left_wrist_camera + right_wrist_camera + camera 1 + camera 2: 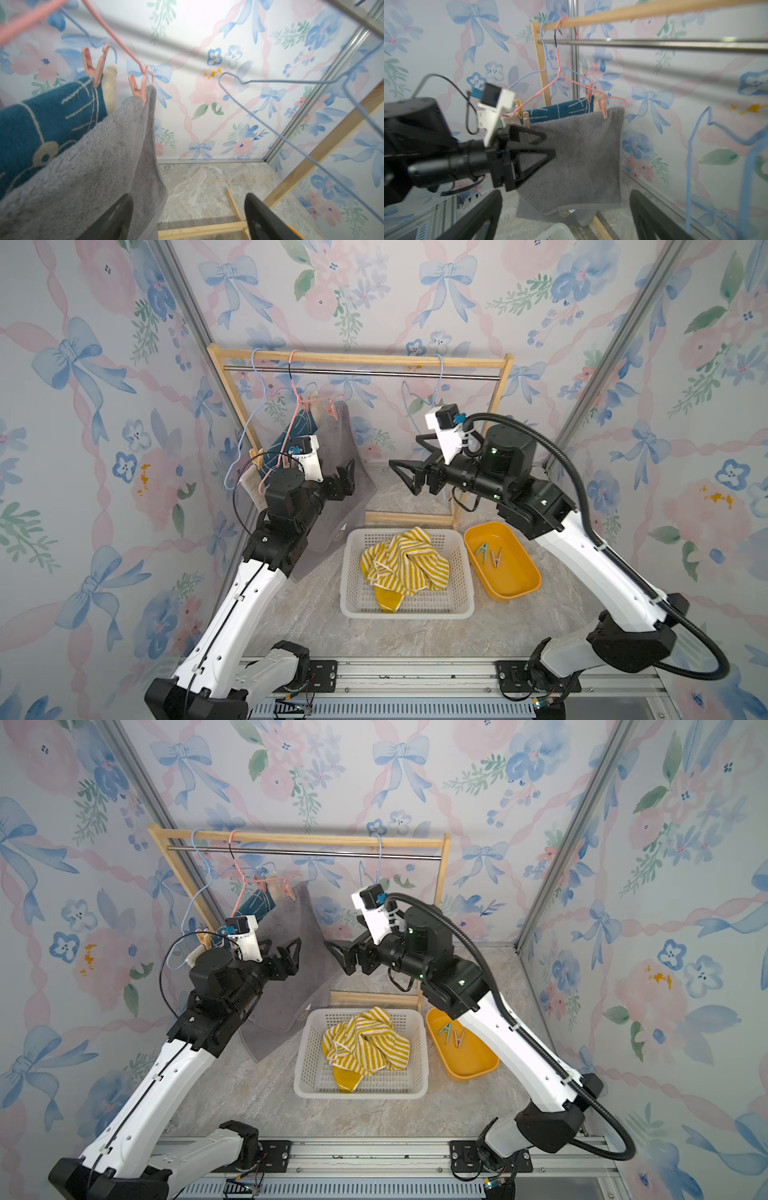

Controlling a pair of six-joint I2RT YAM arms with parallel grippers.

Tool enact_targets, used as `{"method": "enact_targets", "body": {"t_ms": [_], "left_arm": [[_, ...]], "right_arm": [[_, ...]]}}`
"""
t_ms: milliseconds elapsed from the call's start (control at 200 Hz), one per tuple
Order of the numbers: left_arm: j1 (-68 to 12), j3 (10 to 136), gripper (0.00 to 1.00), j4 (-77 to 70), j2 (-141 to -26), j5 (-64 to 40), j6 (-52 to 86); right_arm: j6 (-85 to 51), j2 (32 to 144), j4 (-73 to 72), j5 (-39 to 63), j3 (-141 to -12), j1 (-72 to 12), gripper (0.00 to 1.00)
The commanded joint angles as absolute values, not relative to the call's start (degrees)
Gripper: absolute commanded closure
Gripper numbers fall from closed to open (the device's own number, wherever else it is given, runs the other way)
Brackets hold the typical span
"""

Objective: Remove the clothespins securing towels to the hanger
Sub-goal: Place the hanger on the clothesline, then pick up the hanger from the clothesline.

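Right wrist view gives me the clearest look at the work. The grey towel [571, 158] hangs on the pink hanger [559, 66], pinned at one top corner by a pink peg [603, 108] and at the other by a second peg [526, 120], close beside the left gripper [550, 145]. Behind it the dark blue towel [560, 110] is pinned as well, one rear peg [589, 93] showing plainly. In both top views this group hangs upper left of centre under the wooden rack [357, 358]. The striped towel [405, 564] lies crumpled in the white basket [407, 614] at lower centre. A green peg [482, 551] and a tan peg [497, 558] rest in the yellow tray [513, 578] just right of the basket. I judge one towel cleared and the grey one still pinned. The left gripper's jaws stand apart and empty, close in front of the grey cloth; I cannot tell whether they touch it. The right gripper [405, 452] faces it from centre frame, spread wide, holding nothing. The next move calls for setting open jaws across the splayed tails of a pink peg, pinching until its mouth lets go, then lifting it clear of the wire. I would have the other gripper take the cloth first. The hanger hangs free and may swing.
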State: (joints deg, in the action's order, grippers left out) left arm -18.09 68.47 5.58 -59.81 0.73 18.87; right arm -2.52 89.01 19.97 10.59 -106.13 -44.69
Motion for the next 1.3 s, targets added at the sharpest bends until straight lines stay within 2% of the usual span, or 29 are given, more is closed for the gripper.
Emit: {"method": "enact_targets", "body": {"t_ms": [0, 275, 500, 660, 950, 1165, 1295], "left_arm": [[-19.61, 71.43, 0.15, 7.01, -56.82, -0.57, 16.38], [-21.36, 79.31, 0.15, 8.72, -55.55, 0.43, 13.56], [-20.85, 94.68, 0.16, 19.49, -63.53, 11.04, 5.98], [-17.33, 101.3, 0.18, 26.41, -68.38, 15.47, 2.0], [-5.86, 102.57, 0.21, 28.12, -73.52, 4.54, 3.03], [-3.31, 103.59, 0.26, 28.04, -77.17, -0.5, 1.88], [-2.32, 104.19, 0.34, 28.31, -78.98, -2.48, 1.06]], "right_arm": [[-4.3, 93.37, 22.4, 11.62, -106.38, -44.83, 0.02], [-7.23, 99.37, 22.15, 10.66, -105.62, -42.34, 0.0], [-8.44, 100.63, 19.93, 10.64, -101.81, -40.17, 0.01], [-8.35, 101.11, 18.65, 12.26, -99.94, -40.09, 0.01], [-8.06, 100.66, 16.77, 15.83, -97.04, -39.57, 0.02], [-8.95, 99.49, 13.66, 17.74, -94.13, -39.46, 0.03], [-9.81, 98.76, 11.62, 18.64, -91.86, -39.15, 0.03]]}}
